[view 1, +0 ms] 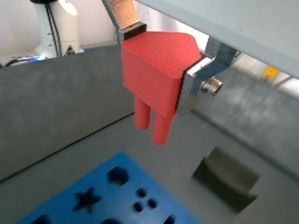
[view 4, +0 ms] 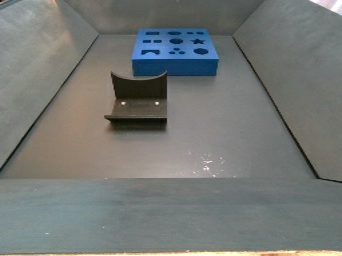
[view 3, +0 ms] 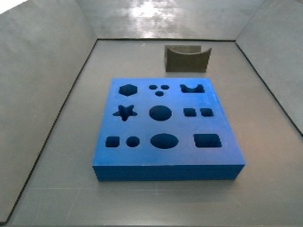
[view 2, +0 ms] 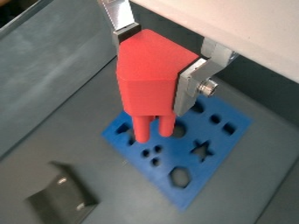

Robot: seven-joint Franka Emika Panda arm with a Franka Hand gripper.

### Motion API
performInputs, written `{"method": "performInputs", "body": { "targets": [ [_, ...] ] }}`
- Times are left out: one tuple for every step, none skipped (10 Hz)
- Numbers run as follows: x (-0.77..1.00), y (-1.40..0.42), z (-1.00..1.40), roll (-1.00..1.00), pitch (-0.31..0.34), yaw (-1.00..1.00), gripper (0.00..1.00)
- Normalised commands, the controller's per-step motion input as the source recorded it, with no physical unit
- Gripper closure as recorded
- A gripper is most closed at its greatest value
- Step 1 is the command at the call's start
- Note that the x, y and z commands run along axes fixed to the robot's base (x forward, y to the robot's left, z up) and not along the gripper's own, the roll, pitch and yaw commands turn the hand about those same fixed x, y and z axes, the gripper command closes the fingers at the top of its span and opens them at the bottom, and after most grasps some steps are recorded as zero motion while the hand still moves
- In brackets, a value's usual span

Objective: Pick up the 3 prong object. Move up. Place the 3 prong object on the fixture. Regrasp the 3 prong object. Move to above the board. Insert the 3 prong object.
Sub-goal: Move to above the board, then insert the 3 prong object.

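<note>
My gripper (view 1: 163, 57) is shut on the 3 prong object (view 1: 156, 70), a bright red block held with its prongs pointing down. Both wrist views show the silver fingers (view 2: 193, 83) clamping its sides. In a wrist view the gripper (view 2: 158, 63) holds the red block (view 2: 146, 83) in the air over the near edge of the blue board (view 2: 222, 144), whose corner also shows below the prongs (view 1: 114, 191). The dark fixture (view 1: 228, 178) (view 2: 61, 203) stands apart on the floor. Both side views show the board (view 3: 142, 127) (view 4: 177, 66) and the fixture (view 3: 186, 59) (view 4: 136, 102), but neither the gripper nor the red block.
Everything stands on the grey floor of a bin with sloping grey walls (view 3: 66, 97) (view 4: 54, 70). A wet-looking glint lies on the floor (view 4: 211, 160) in front of the fixture. Beyond the bin wall a white stand (view 1: 52, 35) shows.
</note>
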Motion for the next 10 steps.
{"method": "performInputs", "body": {
  "targets": [
    [-0.06,0.02,0.01,-0.96,0.021,-0.09,1.0],
    [-0.05,0.03,0.01,-0.66,0.005,-0.05,1.0],
    [-0.05,0.02,0.0,-0.52,-0.01,-0.04,1.0],
    [-0.04,0.01,0.0,-0.26,-0.019,-0.01,1.0],
    [-0.02,0.0,0.0,0.0,0.0,0.0,1.0],
    [-0.01,0.04,0.0,0.01,0.0,0.0,1.0],
    [0.0,0.09,-0.07,0.02,0.0,-0.05,1.0],
    [0.0,0.15,-0.19,0.01,0.0,-0.1,1.0],
    [0.0,0.17,-0.26,0.04,0.0,-0.11,1.0],
    [0.0,0.17,-0.3,0.05,-0.029,-0.11,1.0]
  ]
}}
